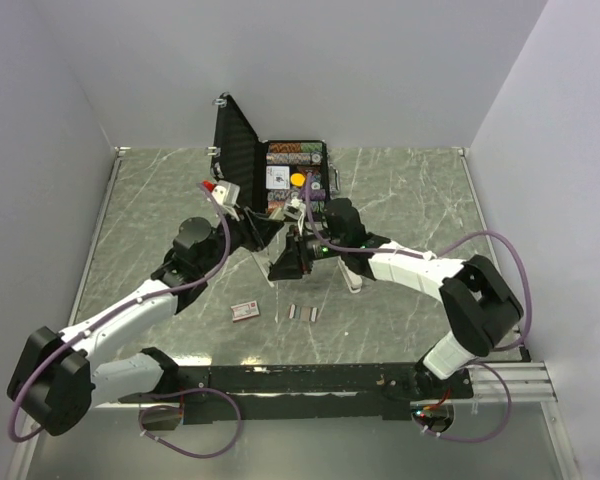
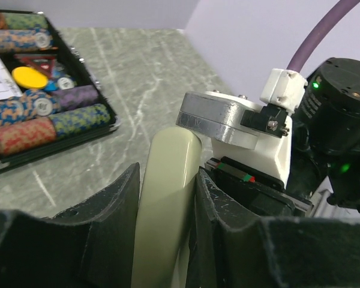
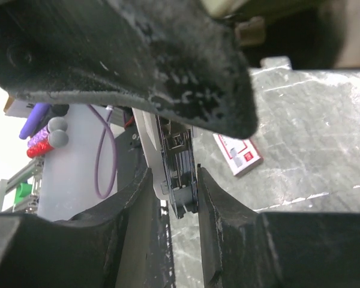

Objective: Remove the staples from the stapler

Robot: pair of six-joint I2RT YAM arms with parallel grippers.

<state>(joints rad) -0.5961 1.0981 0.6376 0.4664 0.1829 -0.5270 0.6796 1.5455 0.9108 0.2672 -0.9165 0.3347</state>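
1. The left gripper (image 2: 168, 187) is clamping the cream-coloured plastic stapler (image 2: 170, 159) by its rounded top arm. Both jaws are pressing against the arm's sides.
2. The right gripper (image 3: 175, 180) is closing its jaws on the stapler's black metal magazine channel (image 3: 180, 165), which is sitting edge-on between the pads.
3. In the top view, both arms are meeting mid-field and holding the stapler clear of the grey-green marbled tabletop (image 1: 410, 200).
4. A small flat block with white ends is lying on the tabletop, just in front of the grippers. The small reddish-pink flat staple box (image 1: 245, 311) is lying near it, to its left.
5. The open black case of poker chips (image 1: 235, 140) is standing behind the work area and is playing no part.
6. Judgement: the unloading step is in hand, with the stapler being held opened between the two arms. Whether any staples are remaining in the channel cannot be told, as its interior is not showing.
7. Judgement: the next move is calling for the channel to be tipped or drawn so that any remaining strip is sliding out. The left grip needs to be holding steady so the stapler is not twisting.
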